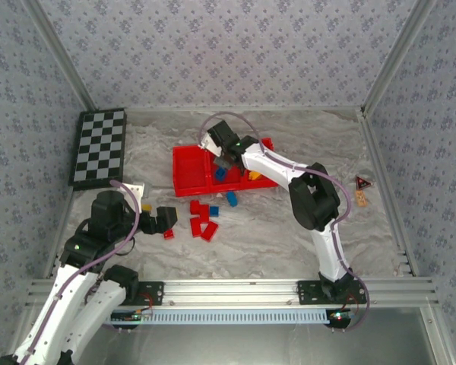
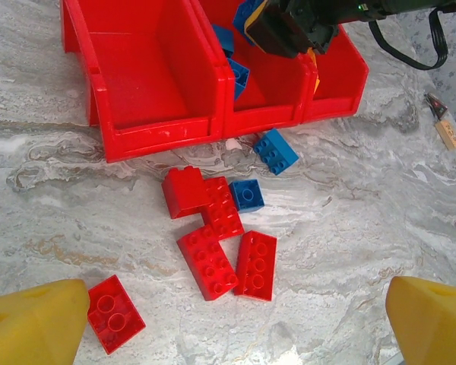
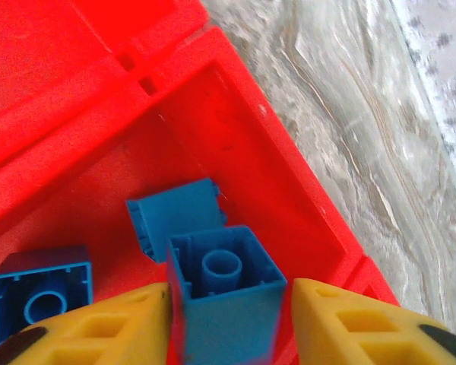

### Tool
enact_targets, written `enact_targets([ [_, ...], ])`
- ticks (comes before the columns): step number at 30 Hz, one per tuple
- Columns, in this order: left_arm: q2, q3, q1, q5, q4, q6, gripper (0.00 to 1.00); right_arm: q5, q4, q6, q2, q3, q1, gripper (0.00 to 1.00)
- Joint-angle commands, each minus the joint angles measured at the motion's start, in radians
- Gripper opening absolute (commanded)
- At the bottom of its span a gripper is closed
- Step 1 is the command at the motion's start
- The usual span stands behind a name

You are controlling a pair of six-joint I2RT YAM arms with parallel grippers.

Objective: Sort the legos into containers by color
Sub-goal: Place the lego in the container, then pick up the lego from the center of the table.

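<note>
The right gripper (image 3: 229, 290) hangs over the middle compartment of the bright red plastic tray (image 2: 159, 138), its yellow fingers opening around a small blue plastic brick (image 3: 213, 268) — two more blue bricks (image 3: 175, 217) lie on the compartment floor below. The left gripper (image 2: 235, 295) hovers with fingers spread wide above the marbled grey table (image 2: 365, 228), over a cluster of loose red bricks (image 2: 213, 236) — two blue ones (image 2: 276, 150) lie beside them, near the tray's front wall.
</note>
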Motion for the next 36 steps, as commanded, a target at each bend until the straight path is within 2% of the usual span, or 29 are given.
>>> enact_targets([
  [1, 0.008, -0.003, -0.005, -0.006, 0.007, 0.01, 1.0, 0.09, -0.044, 0.052, 0.004, 0.037, -0.008, 0.56],
  [5, 0.016, -0.003, -0.004, -0.003, 0.006, 0.01, 1.0, 0.104, -0.047, 0.074, -0.04, 0.015, 0.003, 0.73],
  [9, 0.023, -0.003, -0.004, -0.003, 0.006, 0.01, 1.0, 0.138, -0.088, 0.153, -0.092, 0.016, 0.014, 0.78],
  [12, 0.024, -0.004, -0.004, -0.003, 0.006, 0.01, 1.0, 0.13, -0.159, 0.296, -0.152, 0.006, 0.016, 0.82],
  [16, 0.028, -0.003, -0.005, -0.003, 0.006, 0.01, 1.0, 0.037, -0.26, 0.524, -0.238, -0.033, -0.001, 0.85],
  [18, 0.029, -0.003, -0.004, -0.003, 0.006, 0.009, 1.0, -0.037, -0.25, 0.639, -0.305, -0.112, -0.014, 0.89],
  [20, 0.029, -0.003, -0.005, 0.0, 0.006, 0.01, 1.0, -0.111, -0.181, 0.74, -0.388, -0.228, -0.02, 0.99],
  [22, 0.03, -0.003, -0.004, 0.001, 0.007, 0.009, 1.0, -0.178, -0.064, 0.797, -0.469, -0.358, -0.021, 1.0],
  [26, 0.032, -0.003, -0.004, 0.002, 0.007, 0.01, 1.0, -0.245, 0.028, 0.889, -0.553, -0.531, -0.016, 1.0],
  [31, 0.034, -0.003, -0.004, 0.002, 0.007, 0.01, 1.0, -0.245, 0.068, 0.917, -0.543, -0.639, -0.012, 0.97],
  [36, 0.03, -0.003, -0.005, 0.0, 0.007, 0.008, 1.0, -0.266, 0.085, 0.885, -0.478, -0.649, 0.023, 0.93],
])
